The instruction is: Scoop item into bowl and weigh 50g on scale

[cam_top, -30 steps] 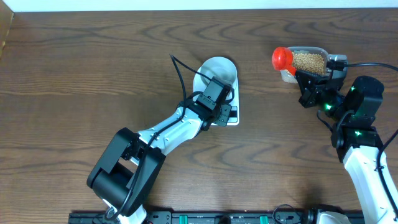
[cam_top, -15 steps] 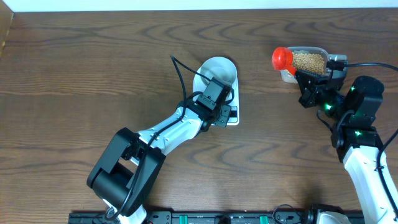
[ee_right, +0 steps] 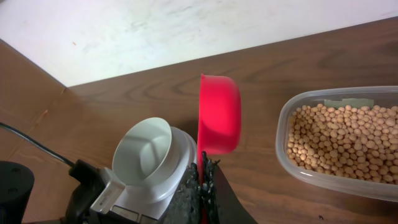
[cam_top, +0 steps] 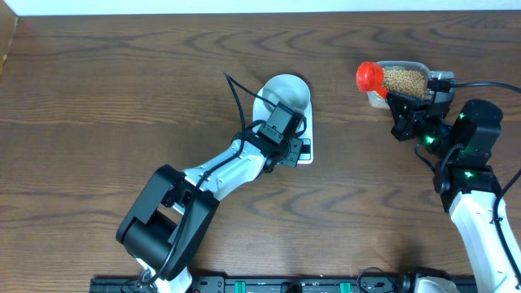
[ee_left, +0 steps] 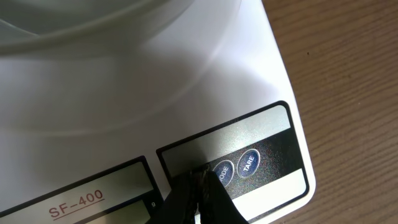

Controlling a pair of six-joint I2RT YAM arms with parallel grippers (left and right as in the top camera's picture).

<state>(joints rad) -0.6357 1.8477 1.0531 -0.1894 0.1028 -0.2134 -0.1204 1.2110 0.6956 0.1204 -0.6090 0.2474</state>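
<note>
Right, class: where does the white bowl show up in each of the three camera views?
Overhead: bowl just above centre.
Left wrist: bowl along the top edge, cropped.
Right wrist: bowl lower left.
Shared landmark: the scale beneath it in every view.

A clear tub (cam_top: 421, 67) sits at the far right of the wooden table (cam_top: 114, 106), a red scoop (cam_top: 369, 76) just left of it, and a black cable (cam_top: 235, 102) runs along the left arm.
</note>
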